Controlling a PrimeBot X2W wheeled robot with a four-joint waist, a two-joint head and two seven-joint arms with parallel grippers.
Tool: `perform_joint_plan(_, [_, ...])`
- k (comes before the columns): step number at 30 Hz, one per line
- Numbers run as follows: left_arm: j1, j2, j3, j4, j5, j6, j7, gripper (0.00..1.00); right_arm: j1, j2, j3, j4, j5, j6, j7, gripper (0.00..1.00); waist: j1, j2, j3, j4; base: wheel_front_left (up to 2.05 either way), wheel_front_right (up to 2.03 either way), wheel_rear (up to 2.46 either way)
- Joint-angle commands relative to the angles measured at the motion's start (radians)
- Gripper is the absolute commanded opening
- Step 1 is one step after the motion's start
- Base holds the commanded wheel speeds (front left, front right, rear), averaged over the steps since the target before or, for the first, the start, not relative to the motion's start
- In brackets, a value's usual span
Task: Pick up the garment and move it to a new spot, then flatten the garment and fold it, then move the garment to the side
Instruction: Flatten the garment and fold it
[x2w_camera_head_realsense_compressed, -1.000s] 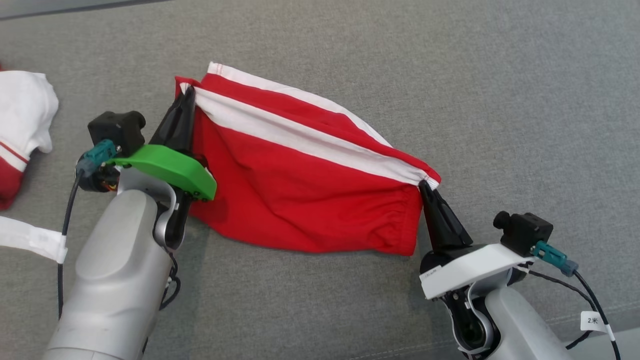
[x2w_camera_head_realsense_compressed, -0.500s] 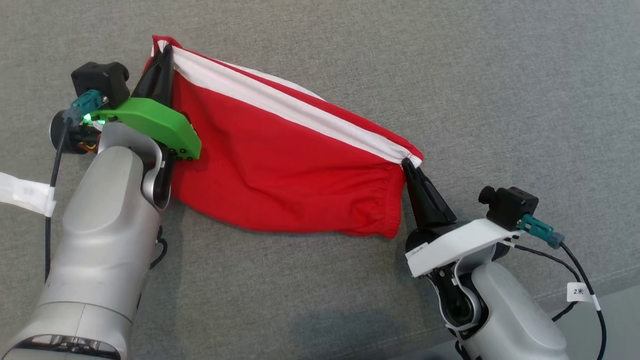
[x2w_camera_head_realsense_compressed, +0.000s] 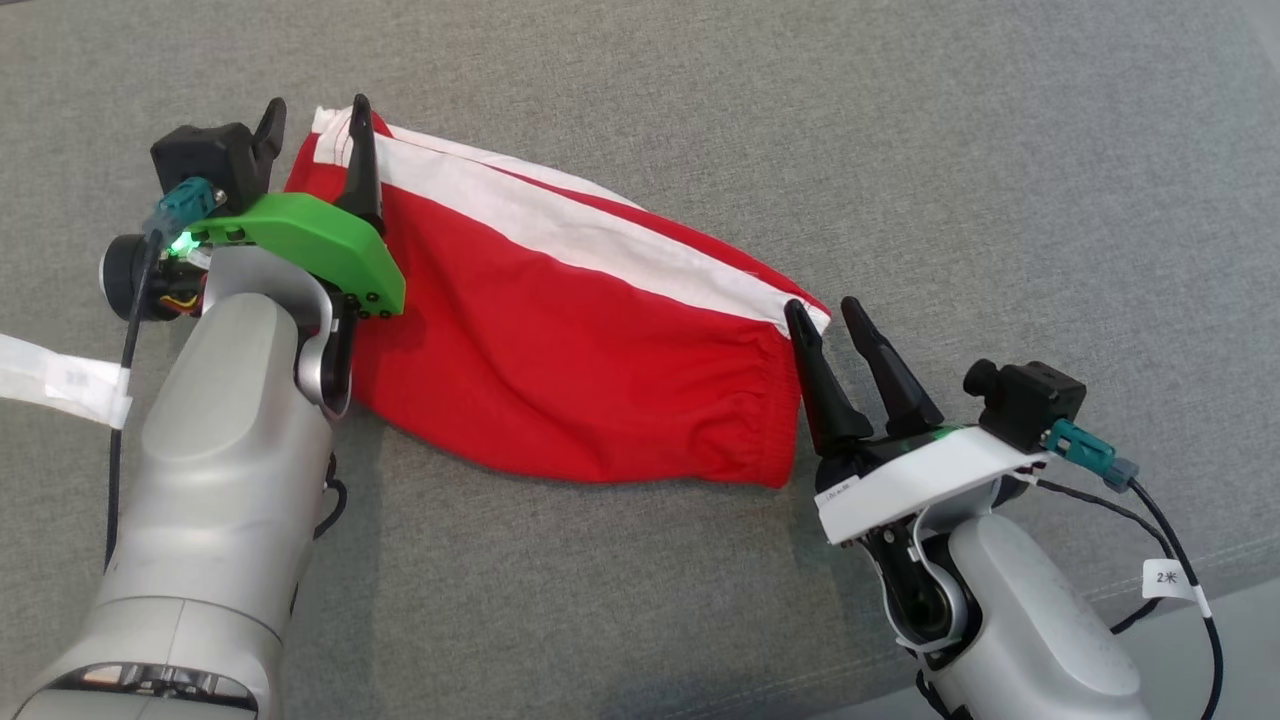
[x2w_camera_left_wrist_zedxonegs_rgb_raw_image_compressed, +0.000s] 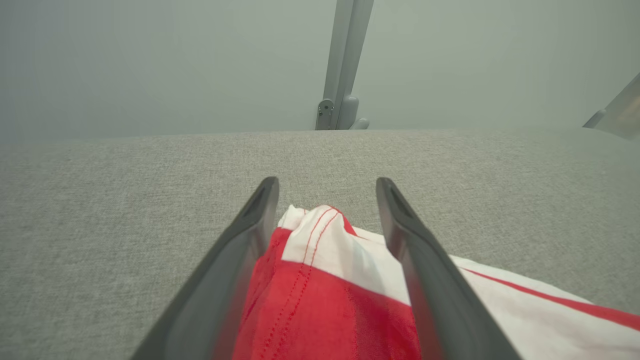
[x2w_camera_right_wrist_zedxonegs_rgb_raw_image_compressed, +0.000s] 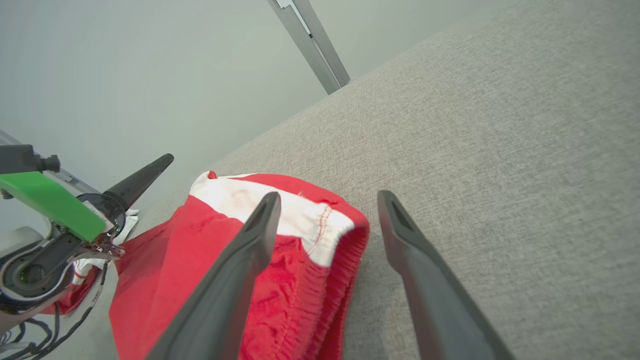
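Left hand (x2w_camera_head_realsense_compressed: 314, 108) and right hand (x2w_camera_head_realsense_compressed: 823, 305), both spread open, at either end of the garment (x2w_camera_head_realsense_compressed: 560, 350).
The garment is laid stretched on the grey fabric surface (x2w_camera_head_realsense_compressed: 1000, 150); relocation seems done, so flattening is called for next, then fresh corner grasps.

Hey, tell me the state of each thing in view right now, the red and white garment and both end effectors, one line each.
garment: lying spread on the grey fabric surface, slightly rumpled, gripped by nothing.
left end effector: open, fingers either side of one end corner of the garment.
right end effector: open, at the garment's opposite end corner, not clamping it.
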Motion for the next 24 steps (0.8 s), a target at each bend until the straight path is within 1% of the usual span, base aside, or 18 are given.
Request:
perform_joint_plan(1, [0.034,-0.003,0.008,-0.011,0.008,-0.009,-0.003,1.00,0.022,-0.001,-0.015,-0.011,-0.020,-0.001,-0.003,1.00,0.0000,-0.0001,-0.021,0.013,0.00,0.00,0.00])
perform_joint_plan(5, [0.089,-0.012,0.025,-0.045,0.008,-0.023,-0.003,1.00,0.066,-0.001,-0.060,-0.030,-0.078,-0.001,-0.004,1.00,0.0000,-0.0001,-0.064,0.033,0.00,0.00,0.00])
perform_joint_plan(8, [0.130,-0.016,0.029,-0.047,0.008,-0.031,-0.003,1.00,0.094,-0.001,-0.085,-0.038,-0.101,-0.001,-0.004,1.00,0.0000,-0.0001,-0.092,0.045,0.00,0.00,0.00])
perform_joint_plan(12, [0.190,-0.012,0.032,-0.019,0.007,-0.040,-0.003,1.00,0.155,-0.001,-0.136,-0.052,-0.167,-0.001,-0.004,1.00,0.0000,-0.0001,-0.147,0.063,0.00,0.00,0.00])
perform_joint_plan(15, [0.232,-0.012,0.030,0.037,-0.007,-0.043,0.000,1.00,0.200,-0.002,-0.176,-0.060,-0.205,-0.001,-0.004,1.00,0.0000,-0.0001,-0.184,0.068,0.00,0.00,0.00])
perform_joint_plan(20, [0.252,-0.007,0.039,0.119,-0.034,-0.051,0.032,1.00,0.249,-0.001,-0.214,-0.073,-0.221,-0.001,-0.004,1.00,0.0000,-0.0001,-0.215,0.052,0.00,0.00,0.00])
perform_joint_plan(24, [0.232,0.002,0.053,0.160,-0.056,-0.045,0.040,1.00,0.266,-0.001,-0.222,-0.083,-0.224,-0.001,-0.004,1.00,0.0000,-0.0001,-0.215,0.027,0.00,0.00,0.00])
